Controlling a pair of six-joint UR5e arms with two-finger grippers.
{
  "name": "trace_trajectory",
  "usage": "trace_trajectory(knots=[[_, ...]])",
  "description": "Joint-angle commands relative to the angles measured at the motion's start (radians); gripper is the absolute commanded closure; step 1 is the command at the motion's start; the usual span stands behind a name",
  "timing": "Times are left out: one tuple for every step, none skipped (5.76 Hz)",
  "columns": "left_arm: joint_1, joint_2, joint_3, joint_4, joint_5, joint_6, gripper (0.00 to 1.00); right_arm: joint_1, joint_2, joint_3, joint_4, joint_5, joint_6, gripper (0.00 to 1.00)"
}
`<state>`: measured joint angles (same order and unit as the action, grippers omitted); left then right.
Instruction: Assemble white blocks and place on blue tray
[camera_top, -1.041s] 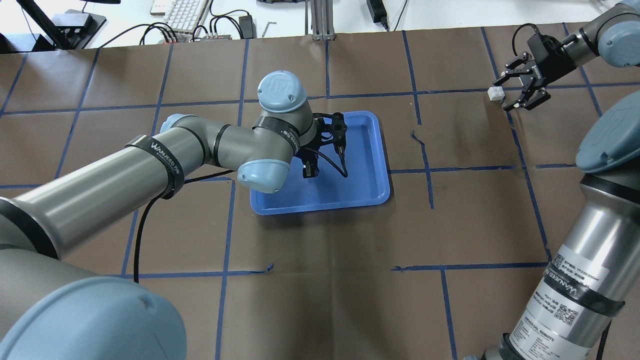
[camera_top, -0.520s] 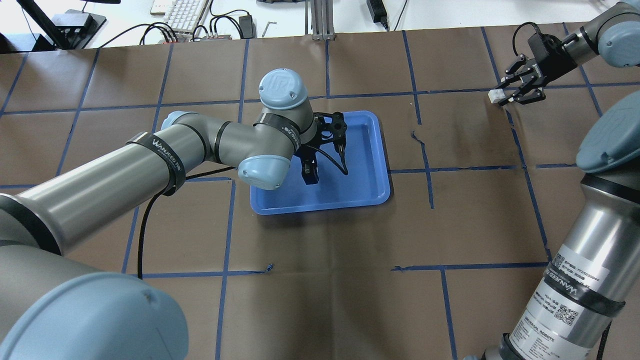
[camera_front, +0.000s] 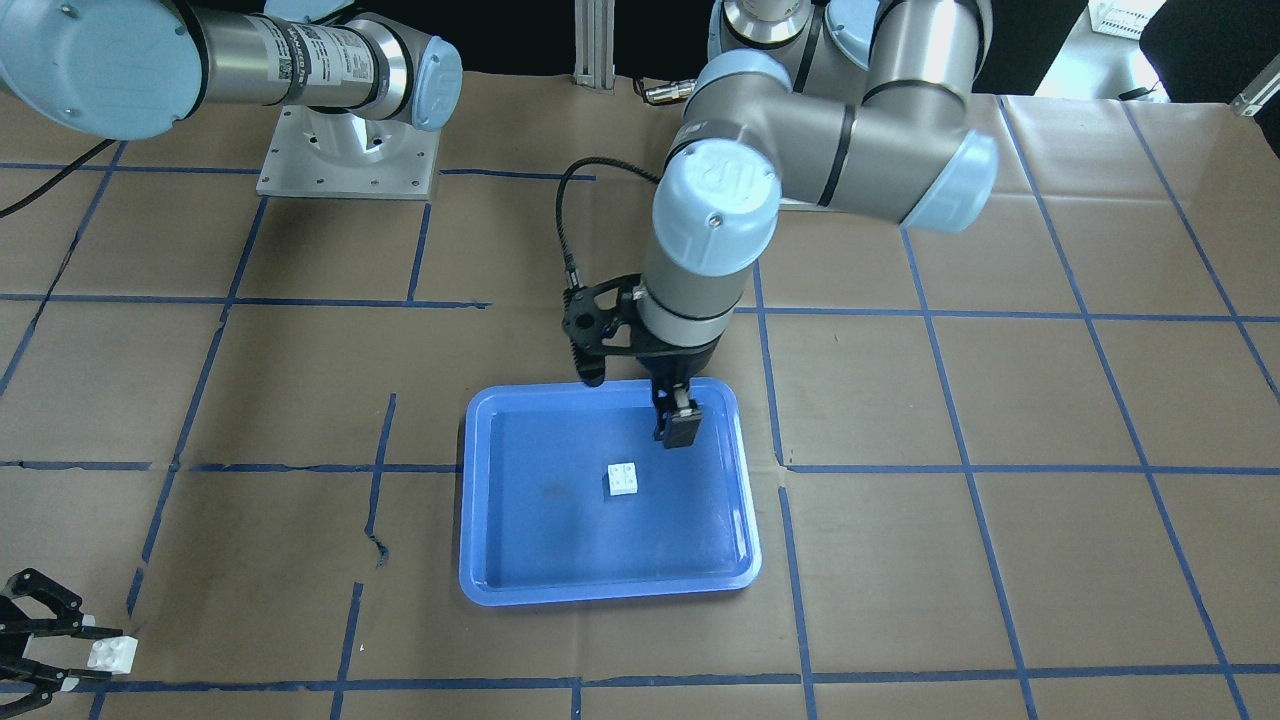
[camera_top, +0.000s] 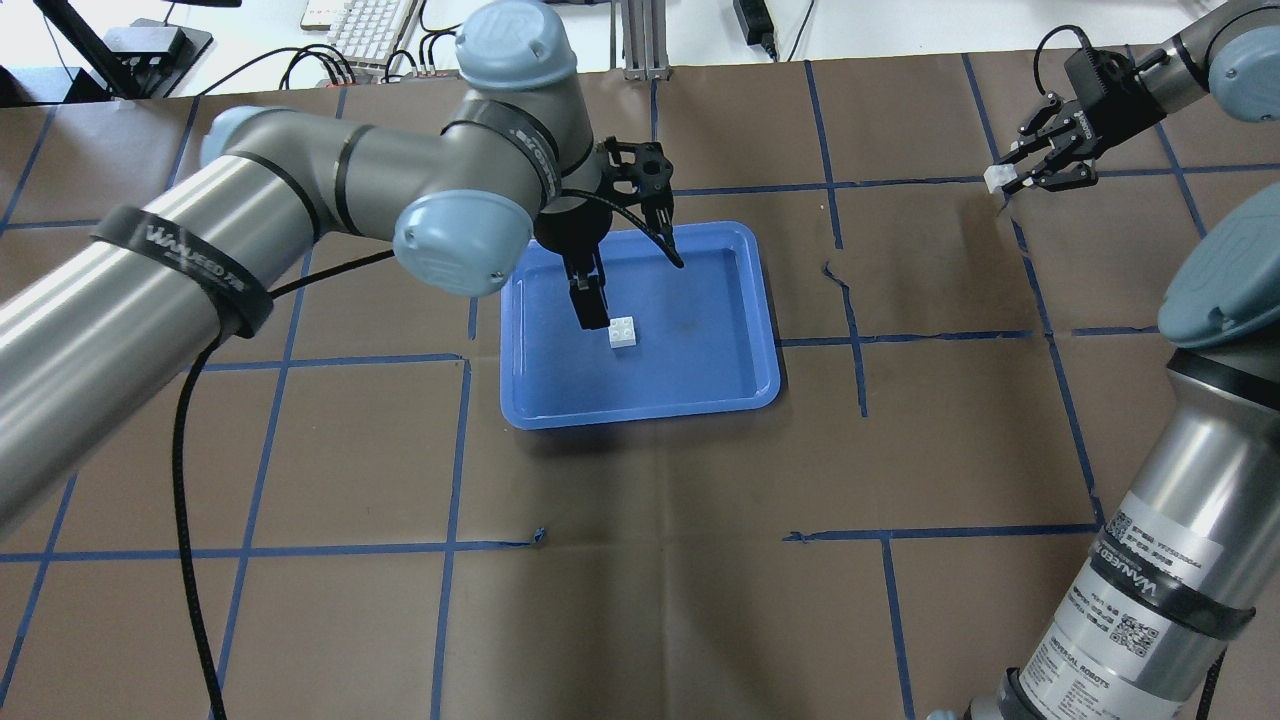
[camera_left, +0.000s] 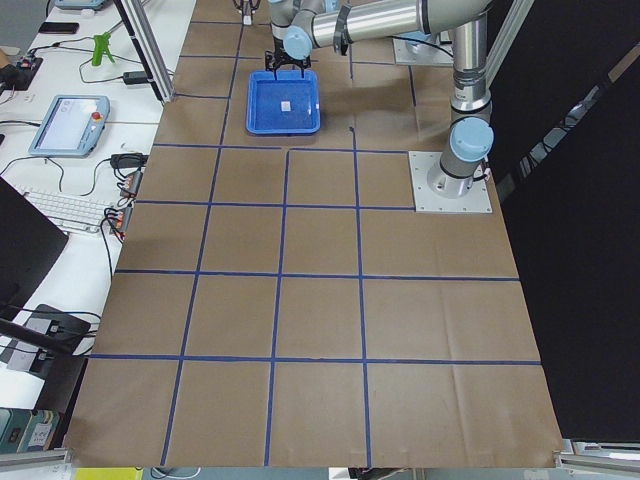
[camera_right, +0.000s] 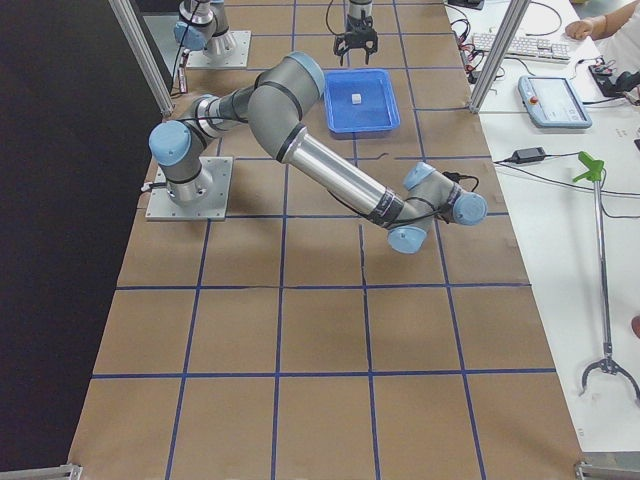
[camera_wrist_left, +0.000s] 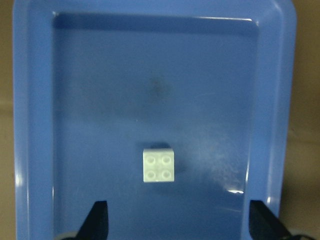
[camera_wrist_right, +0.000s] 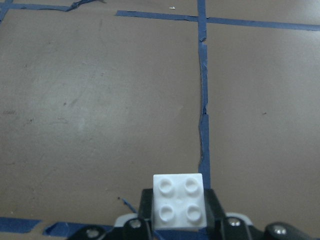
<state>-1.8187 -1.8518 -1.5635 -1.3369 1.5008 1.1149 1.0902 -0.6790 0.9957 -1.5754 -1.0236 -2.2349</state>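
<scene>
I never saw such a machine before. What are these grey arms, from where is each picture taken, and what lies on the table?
These are two robot arms, left and right, at a paper-covered table marked with blue tape lines. Each arm ends in two black fingers for grasping. One picture looks down from behind the robot, one faces it from across the table, two look along the table from its ends, and two come from small cameras on the wrists. On the table lies a blue tray; one white block with four studs sits in it. The left arm's fingers hang open above the tray, apart from that block. The right arm's fingers, far from the tray, are shut on the second white block.
</scene>
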Motion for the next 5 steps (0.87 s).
trace_trajectory(knots=[[0.061, 0.232, -0.001, -0.263, 0.007, -0.143, 0.01, 0.023, -0.106, 0.014, 0.142, -0.001, 0.035, 0.77], [0.094, 0.284, 0.016, -0.330, 0.007, -0.227, 0.01, 0.042, -0.153, 0.038, 0.181, -0.003, 0.032, 0.77], [0.105, 0.327, 0.005, -0.355, 0.010, -0.310, 0.01, 0.060, -0.227, 0.129, 0.180, -0.001, 0.034, 0.77], [0.107, 0.338, 0.002, -0.350, 0.089, -0.546, 0.01, 0.094, -0.323, 0.259, 0.170, 0.005, 0.044, 0.77], [0.139, 0.338, 0.010, -0.316, 0.094, -0.831, 0.01, 0.127, -0.415, 0.379, 0.131, 0.040, 0.122, 0.76]])
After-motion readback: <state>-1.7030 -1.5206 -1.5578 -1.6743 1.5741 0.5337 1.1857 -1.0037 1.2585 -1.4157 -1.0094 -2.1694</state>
